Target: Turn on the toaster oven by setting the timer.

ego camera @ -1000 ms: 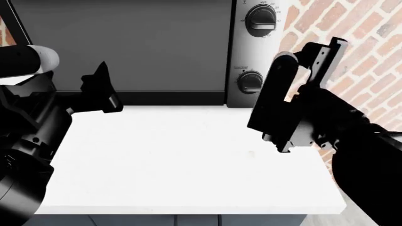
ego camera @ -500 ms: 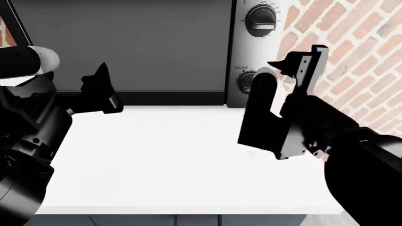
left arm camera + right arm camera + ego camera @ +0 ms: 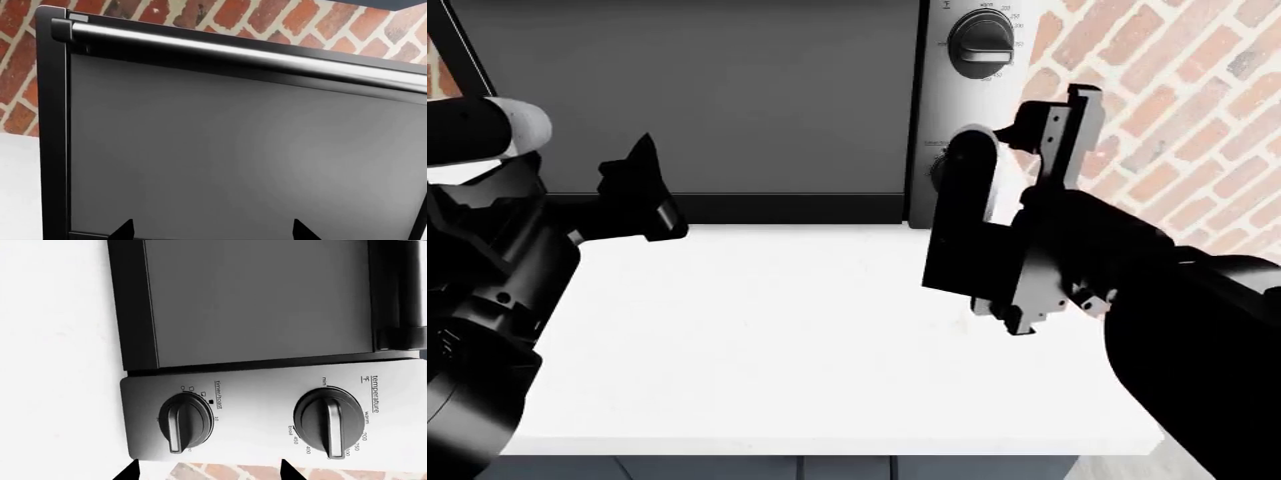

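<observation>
**Two dials, one target**

Two black dials sit on the silver strip of the toaster oven (image 3: 260, 305). We want the timer (image 3: 185, 422), marked "timer/toast", nearest the table (image 3: 801, 340); the temperature dial (image 3: 330, 421) sits beside it.

Our right claw (image 3: 1014, 135) hangs just before the timer, not touching; its tips look spread wide. Our left claw (image 3: 641, 195) also looks wide, holding nothing, before the glass door.

We judge the main risk to be drift: the tips straddle a line between the dials, so a straight advance could miss the timer's bar or catch the temperature dial.

Only the right wrist view shows the timer's face and label; in the head view our forearm hides it.
</observation>
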Robot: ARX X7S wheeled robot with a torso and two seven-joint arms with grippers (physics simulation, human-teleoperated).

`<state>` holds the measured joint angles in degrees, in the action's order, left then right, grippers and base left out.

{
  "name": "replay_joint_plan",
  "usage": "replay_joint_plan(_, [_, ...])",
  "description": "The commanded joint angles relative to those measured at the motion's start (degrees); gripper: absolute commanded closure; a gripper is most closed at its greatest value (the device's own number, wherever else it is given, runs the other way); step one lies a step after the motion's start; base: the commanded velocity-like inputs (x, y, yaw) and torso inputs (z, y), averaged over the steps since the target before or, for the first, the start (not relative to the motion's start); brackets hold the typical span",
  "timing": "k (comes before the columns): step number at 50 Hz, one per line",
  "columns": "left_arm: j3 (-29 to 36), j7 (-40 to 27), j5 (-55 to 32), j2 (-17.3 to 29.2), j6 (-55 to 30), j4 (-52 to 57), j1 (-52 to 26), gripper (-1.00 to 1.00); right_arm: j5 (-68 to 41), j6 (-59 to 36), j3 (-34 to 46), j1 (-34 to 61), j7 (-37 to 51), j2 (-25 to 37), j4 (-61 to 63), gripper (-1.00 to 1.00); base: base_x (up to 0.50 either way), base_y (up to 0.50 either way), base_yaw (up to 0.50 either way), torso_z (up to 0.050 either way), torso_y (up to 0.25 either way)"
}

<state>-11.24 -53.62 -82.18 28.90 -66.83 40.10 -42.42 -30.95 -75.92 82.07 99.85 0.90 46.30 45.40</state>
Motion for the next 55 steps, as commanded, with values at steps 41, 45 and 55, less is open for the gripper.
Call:
replay_joint_plan(41, [0.9, -0.4, -0.8, 0.9, 1.8, 0.2, 0.8, -1.0, 2.3, -7.2, 7.8, 0.1, 3.7, -9.5, -4.9, -1.0, 0.0, 0.0, 0.0, 0.0, 0.0])
replay_joint_plan(45, [0.9, -0.4, -0.8, 1.0, 2.0, 0.2, 0.9, -1.0, 2.5, -7.2, 9.2, 0.0, 3.8, -9.9, -5.3, -1.0, 0.0, 0.0, 0.0, 0.0, 0.0])
replay_joint_plan(55, [0.9, -0.7, -1.1, 1.3, 2.3, 0.1, 0.9, -1.0, 2.8, -7.0, 11.0, -0.2, 3.9, -10.3, -6.1, -1.0, 0.0, 0.0, 0.0, 0.0, 0.0])
